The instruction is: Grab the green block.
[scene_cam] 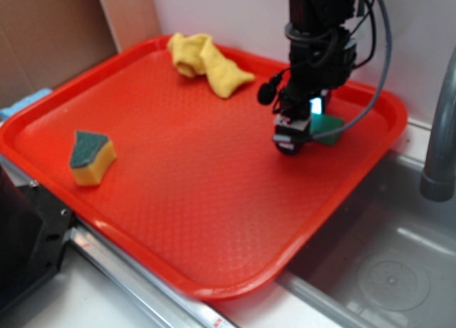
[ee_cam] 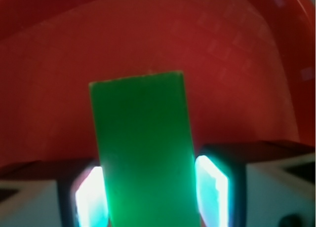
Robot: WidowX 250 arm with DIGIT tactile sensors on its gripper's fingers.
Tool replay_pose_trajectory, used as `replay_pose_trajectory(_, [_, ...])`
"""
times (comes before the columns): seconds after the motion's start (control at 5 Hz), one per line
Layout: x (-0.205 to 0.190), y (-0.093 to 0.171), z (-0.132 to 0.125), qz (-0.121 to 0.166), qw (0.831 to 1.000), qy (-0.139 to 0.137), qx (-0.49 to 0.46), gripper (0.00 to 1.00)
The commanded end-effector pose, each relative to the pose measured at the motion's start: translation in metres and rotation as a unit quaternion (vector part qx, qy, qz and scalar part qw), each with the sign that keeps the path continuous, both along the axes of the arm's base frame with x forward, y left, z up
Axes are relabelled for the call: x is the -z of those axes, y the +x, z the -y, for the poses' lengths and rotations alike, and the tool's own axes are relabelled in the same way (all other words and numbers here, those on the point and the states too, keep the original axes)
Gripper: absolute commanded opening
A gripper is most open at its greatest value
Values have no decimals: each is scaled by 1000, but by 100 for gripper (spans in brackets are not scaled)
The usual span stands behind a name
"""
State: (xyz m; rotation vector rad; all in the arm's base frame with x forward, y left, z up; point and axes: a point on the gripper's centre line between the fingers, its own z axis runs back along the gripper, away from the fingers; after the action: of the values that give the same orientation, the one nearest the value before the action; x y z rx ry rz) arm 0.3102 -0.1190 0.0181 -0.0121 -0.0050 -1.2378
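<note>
The green block (scene_cam: 329, 128) lies at the far right of the red tray (scene_cam: 178, 214), partly hidden behind my gripper (scene_cam: 299, 132), which reaches down to tray level. In the wrist view the green block (ee_cam: 143, 138) stands lengthwise between my two fingers, and the gripper (ee_cam: 150, 200) is closed on it. The lit pads (ee_cam: 213, 192) press against its left and right sides. The block's near end is cut off at the frame's bottom edge.
A yellow sponge with a dark green top (scene_cam: 91, 157) lies at the tray's left. A crumpled yellow cloth (scene_cam: 206, 63) lies at the tray's back. A metal sink (scene_cam: 385, 271) and a grey faucet (scene_cam: 438, 128) are to the right.
</note>
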Motion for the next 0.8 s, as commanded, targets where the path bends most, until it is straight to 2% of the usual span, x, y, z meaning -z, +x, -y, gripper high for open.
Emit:
replay_pose_trajectory(0.0, [-46,-18,-1,86,986,60,-126,0])
replay_pose_trajectory(0.2, [-85,-28,-22,79,964,37,-251,0])
replay_pose_trajectory(0.4, [-118,-40,-54,76,925,14,-372,0])
replay_pose_trajectory(0.6, [-140,-58,-78,66,872,18,-485,0])
